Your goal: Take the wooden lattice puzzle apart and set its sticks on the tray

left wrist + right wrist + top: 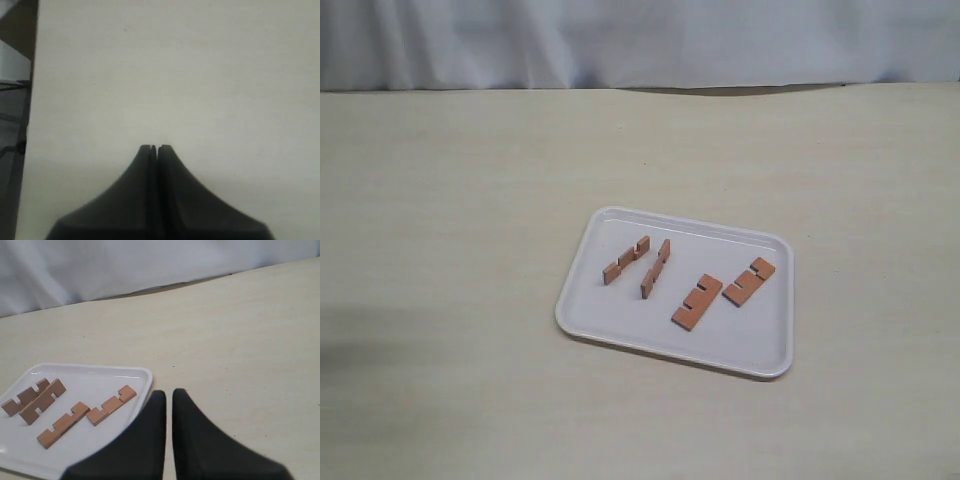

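The white tray [740, 340] lies right of the table's middle. No assembled lattice shows. Its reddish-brown notched sticks rest apart on the tray. Two stand on edge at the left, one stick [625, 260] beside another stick [656, 268]. Two lie flat at the right, a stick [697, 301] and a further stick [749, 281]. Neither arm appears in the exterior view. My right gripper [169, 392] hangs well away from the tray, fingers together, holding nothing. No stick lies beside it. My left gripper [157, 147] is shut over bare table.
The pale wood-grain table [450, 220] spreads around the tray on all sides. A white cloth backdrop [640, 40] closes the far edge. In the left wrist view the table's edge [33, 100] runs close by, with dark floor beyond.
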Available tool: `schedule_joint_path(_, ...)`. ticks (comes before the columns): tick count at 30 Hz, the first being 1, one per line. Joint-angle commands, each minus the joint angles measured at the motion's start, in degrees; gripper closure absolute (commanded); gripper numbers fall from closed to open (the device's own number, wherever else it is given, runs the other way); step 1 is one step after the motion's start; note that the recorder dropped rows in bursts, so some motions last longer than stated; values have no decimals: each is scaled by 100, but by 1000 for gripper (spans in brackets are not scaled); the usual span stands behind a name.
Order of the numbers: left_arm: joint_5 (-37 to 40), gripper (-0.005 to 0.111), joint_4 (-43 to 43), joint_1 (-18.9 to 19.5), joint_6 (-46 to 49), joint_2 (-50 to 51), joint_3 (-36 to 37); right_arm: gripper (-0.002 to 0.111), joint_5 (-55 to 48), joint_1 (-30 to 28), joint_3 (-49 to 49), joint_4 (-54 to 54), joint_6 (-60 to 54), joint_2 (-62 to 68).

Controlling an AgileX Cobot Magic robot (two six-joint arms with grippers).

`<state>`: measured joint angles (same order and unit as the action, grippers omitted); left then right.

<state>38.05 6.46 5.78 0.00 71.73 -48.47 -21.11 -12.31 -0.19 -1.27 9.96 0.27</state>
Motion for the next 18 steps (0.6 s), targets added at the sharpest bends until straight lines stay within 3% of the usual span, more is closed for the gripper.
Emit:
schedule_joint_path(1, -1330, 107, 18, 115, -165, -1074, 866, 104, 22, -17, 19, 48, -27, -27)
schedule_joint_path(11, -2852, 107, -87, -2, -180, -3267, 1815, 104, 22, -17, 19, 48, -27, -27)
schedule_joint_path(18, -3096, 107, -300, -727, -180, -4412, 2063, 104, 22, -17, 19, 48, -27, -27)
